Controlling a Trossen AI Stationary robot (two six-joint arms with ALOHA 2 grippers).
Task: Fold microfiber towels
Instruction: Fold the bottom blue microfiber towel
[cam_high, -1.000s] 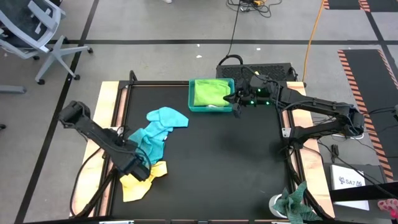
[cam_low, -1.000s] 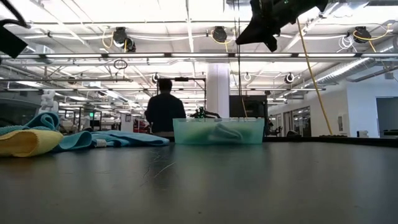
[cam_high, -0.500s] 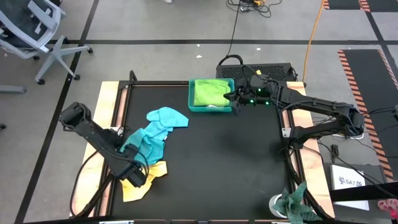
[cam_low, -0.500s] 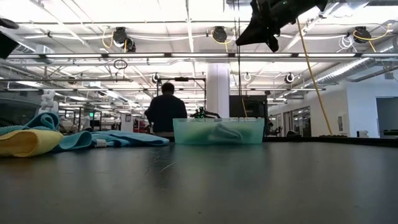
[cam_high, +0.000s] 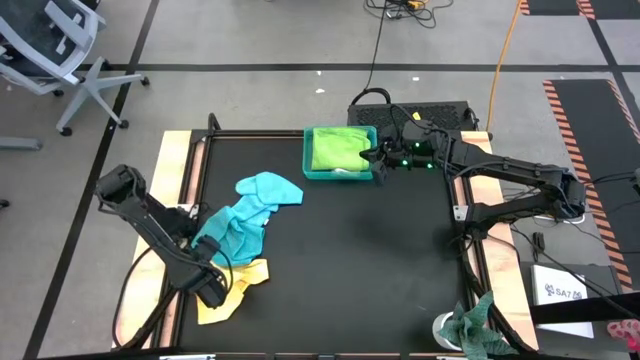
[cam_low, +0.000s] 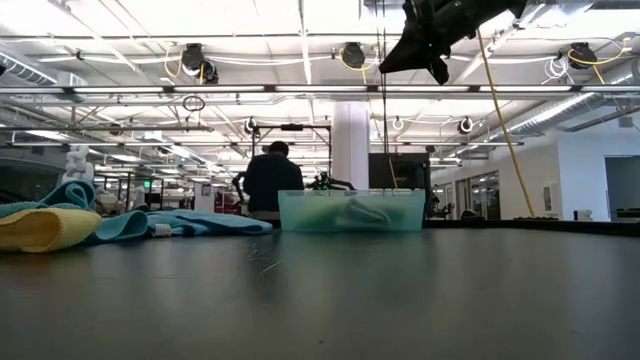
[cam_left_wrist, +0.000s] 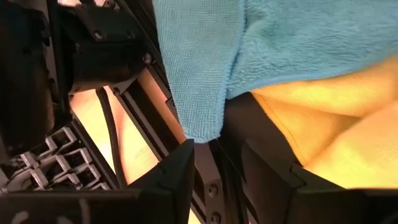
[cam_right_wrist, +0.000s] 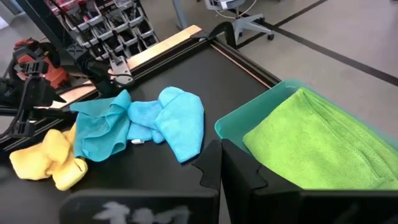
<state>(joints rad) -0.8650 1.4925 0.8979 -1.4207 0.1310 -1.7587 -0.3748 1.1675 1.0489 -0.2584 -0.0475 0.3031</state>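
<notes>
While the towels lie unfolded at the table's left, both arms are seen holding nothing.

The left gripper (cam_high: 213, 291) is placed low over the yellow towel (cam_high: 232, 290) near the table's (cam_high: 340, 250) front-left corner; in the left wrist view its fingers (cam_left_wrist: 177, 171) are parted, with a hanging corner of the turquoise towel (cam_left_wrist: 205, 68) just above the gap (not pinched). The turquoise towel (cam_high: 268, 188) is bunched against the light blue one (cam_high: 232, 228). A lime green towel (cam_high: 336, 147) is laid folded in the teal tray (cam_high: 309, 160) at the far edge. The right gripper (cam_high: 379, 166) is held beside that tray's right end, fingers (cam_right_wrist: 211, 165) pressed together.
</notes>
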